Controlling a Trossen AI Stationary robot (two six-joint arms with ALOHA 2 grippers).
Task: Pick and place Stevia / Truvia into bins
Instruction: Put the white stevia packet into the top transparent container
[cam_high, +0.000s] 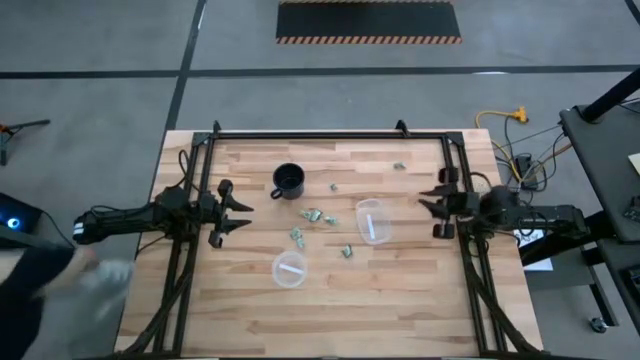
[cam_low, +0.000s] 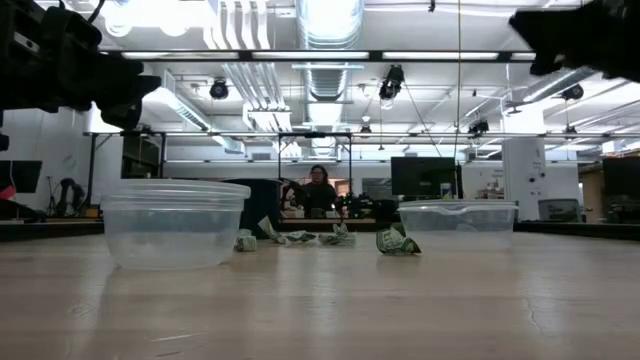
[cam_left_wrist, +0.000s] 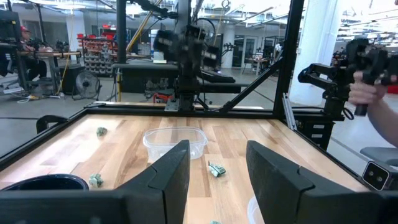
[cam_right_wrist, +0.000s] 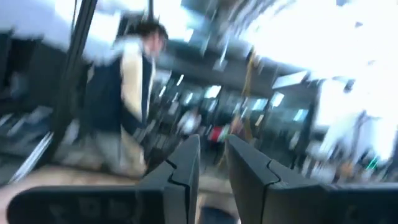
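Several small pale green and white sachets lie flat on the wooden table: a cluster (cam_high: 315, 215), one (cam_high: 297, 236), one (cam_high: 347, 251), and two farther off (cam_high: 334, 186) (cam_high: 399, 166). The round clear bin (cam_high: 289, 268) and the oblong clear bin (cam_high: 372, 221) stand on the table, each with a white label strip on it. My left gripper (cam_high: 243, 214) hovers open at the table's left, left of the sachets; its wrist view shows the open fingers (cam_left_wrist: 217, 162) facing the oblong bin (cam_left_wrist: 175, 142). My right gripper (cam_high: 428, 203) hovers open at the table's right, beside the oblong bin.
A black mug (cam_high: 288, 181) stands beyond the sachets, toward the far edge. A black metal frame (cam_high: 330, 134) borders the table's far and side edges. A person stands off the table's near left corner (cam_high: 60, 285). Bare wood lies along the near edge.
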